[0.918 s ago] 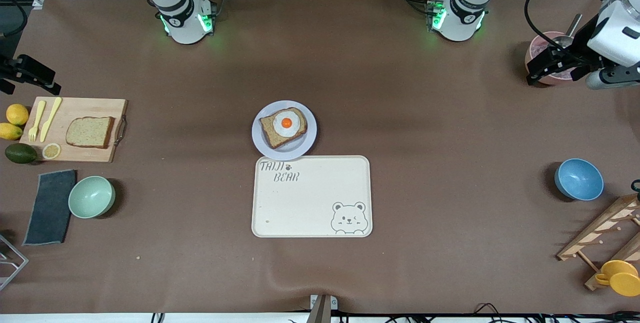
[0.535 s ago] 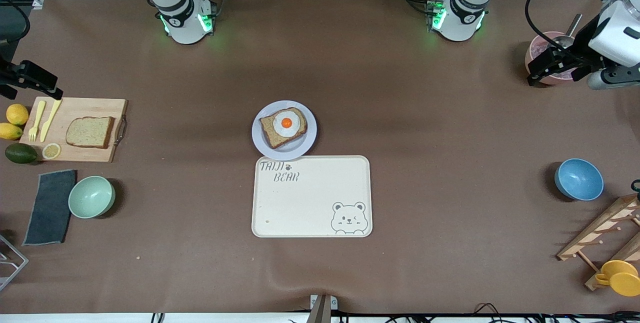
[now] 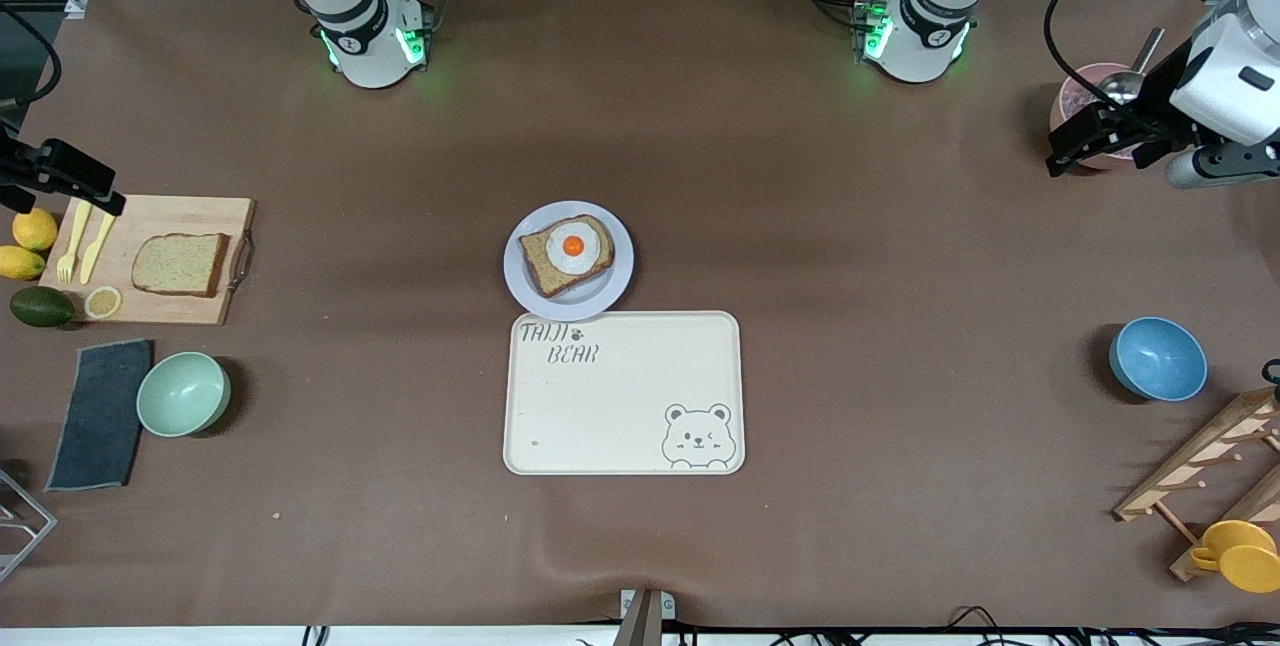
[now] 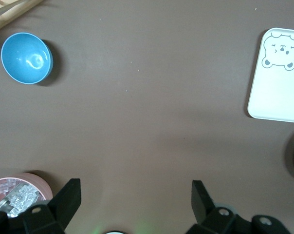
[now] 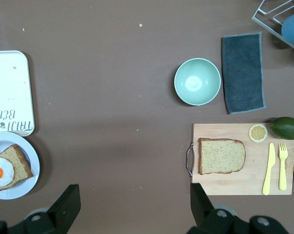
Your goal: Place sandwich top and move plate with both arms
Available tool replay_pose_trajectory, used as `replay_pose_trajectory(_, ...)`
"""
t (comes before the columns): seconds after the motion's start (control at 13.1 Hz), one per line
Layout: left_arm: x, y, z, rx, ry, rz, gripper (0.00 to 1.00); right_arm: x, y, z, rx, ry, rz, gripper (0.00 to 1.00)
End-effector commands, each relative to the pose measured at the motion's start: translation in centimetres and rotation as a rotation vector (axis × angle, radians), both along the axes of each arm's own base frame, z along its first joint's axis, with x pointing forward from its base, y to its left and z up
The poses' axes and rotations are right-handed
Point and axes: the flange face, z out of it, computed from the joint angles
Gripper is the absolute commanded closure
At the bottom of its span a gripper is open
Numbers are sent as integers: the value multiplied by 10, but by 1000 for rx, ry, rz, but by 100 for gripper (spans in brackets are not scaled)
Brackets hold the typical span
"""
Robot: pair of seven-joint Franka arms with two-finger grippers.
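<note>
We note the top (image 3: 180,264) lying on its board (image 3: 150,311). Both grippers (left (image 3: 1062,159), right (image 3: 100,197)) hang spread, holding nothing.

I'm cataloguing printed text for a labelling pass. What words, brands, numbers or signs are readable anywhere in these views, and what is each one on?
"TAIJI BEAR", with a small paw print after the first word: on the cream tray, at its corner beside the plate.
A winking bear face, a drawing and not text: on that tray's corner nearest the front camera, toward the left arm's end.
Small marks on the arm bases: too small to read.
Nothing else carries text.
</note>
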Motion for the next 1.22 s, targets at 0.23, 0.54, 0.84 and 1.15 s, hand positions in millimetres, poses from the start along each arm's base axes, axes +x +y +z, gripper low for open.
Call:
replay_pose_trajectory(0.23, 5, -5, -4, -20, -6, -4, 0, 34, -11, -48, -5, 1, -4, 0)
replay_pose_trajectory(0.54, 35, -6, -30, -79, 22, 21, 0, 50, -63, -97, 3, 61, 40, 0)
replay_pose_trajectory(0.84, 40, -45, -50, -68, 59, -26, 0, 40, -165, -156, 42, 142, -3, 0)
replay_pose_trajectory(1.15, 40, -39, -55, -68, 68, -30, 0, -2, -256, -232, 90, 184, -40, 0)
